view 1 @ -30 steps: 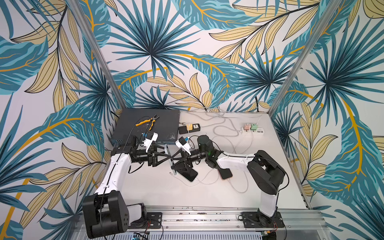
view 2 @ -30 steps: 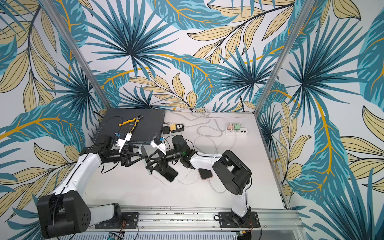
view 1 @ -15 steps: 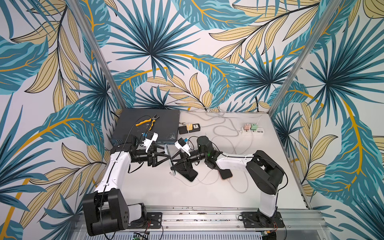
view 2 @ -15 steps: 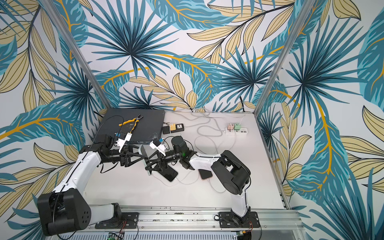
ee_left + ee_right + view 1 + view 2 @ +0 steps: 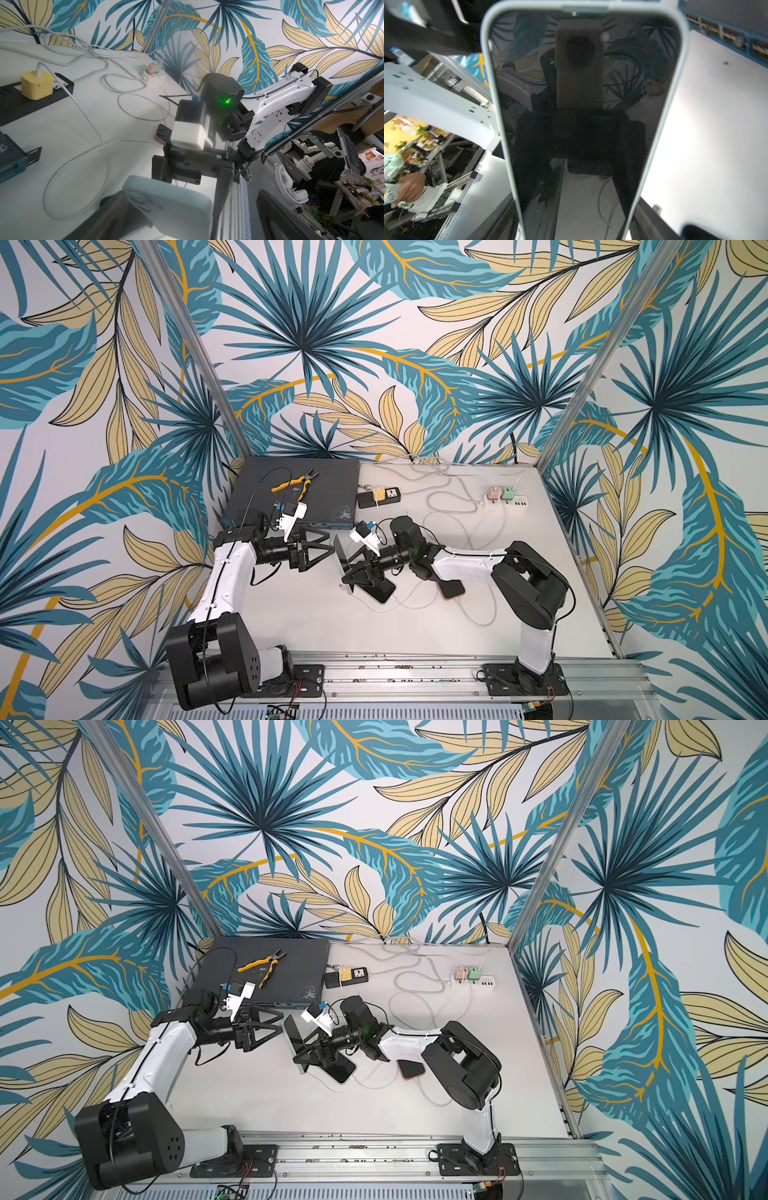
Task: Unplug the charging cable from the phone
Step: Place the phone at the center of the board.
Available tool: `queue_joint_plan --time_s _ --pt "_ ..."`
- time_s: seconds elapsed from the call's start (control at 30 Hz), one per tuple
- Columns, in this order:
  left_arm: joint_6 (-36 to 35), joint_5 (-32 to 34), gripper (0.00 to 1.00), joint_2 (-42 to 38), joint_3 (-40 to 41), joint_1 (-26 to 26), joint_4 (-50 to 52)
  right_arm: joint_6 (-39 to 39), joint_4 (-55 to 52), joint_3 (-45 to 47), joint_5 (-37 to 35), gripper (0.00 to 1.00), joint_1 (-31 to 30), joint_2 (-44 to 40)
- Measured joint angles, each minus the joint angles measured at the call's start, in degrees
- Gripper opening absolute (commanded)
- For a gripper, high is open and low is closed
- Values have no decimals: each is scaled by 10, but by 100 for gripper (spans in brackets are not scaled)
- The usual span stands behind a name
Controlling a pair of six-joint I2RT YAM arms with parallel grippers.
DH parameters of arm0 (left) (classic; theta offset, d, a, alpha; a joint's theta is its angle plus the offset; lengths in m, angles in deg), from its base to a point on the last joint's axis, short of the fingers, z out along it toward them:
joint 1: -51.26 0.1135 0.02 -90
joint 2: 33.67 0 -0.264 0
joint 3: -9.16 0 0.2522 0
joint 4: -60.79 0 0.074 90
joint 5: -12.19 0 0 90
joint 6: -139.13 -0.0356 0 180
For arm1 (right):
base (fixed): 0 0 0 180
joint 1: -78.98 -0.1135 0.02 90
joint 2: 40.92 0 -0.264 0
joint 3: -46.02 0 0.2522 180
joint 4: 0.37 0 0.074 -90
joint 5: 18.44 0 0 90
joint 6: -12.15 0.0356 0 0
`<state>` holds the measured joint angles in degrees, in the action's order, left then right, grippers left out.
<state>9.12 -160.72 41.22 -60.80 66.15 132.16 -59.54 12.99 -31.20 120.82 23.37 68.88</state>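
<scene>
Right wrist view shows the phone [image 5: 581, 124] clamped aloft in the right gripper [image 5: 351, 572], the left gripper [image 5: 331, 544] gaping empty beside it and the plug end of the charging cable [image 5: 48, 180] hidden, so unplugging seems mid-step, next needing a straight pull if the plug is seated.

You'll see yellow-handled pliers [image 5: 296, 483] lying on the dark box [image 5: 334, 485] at eleven o'clock, and a white power strip [image 5: 514, 504] at one o'clock.
</scene>
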Motion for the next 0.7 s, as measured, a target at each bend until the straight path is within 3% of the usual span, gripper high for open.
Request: queue_joint_plan --time_s 0.1,0.3,0.47,0.7 --pt "76 23 100 -2 3 2 -67 -21 -84 -17 -50 41 -6 0" --pt "255 133 100 -38 50 3 -249 -62 -238 -82 -156 41 -46 1" --pt "325 219 100 -38 50 9 -314 -98 -353 -165 -252 43 -87 18" --pt "368 307 100 -38 50 17 -349 -149 -497 -278 -359 46 -136 93"
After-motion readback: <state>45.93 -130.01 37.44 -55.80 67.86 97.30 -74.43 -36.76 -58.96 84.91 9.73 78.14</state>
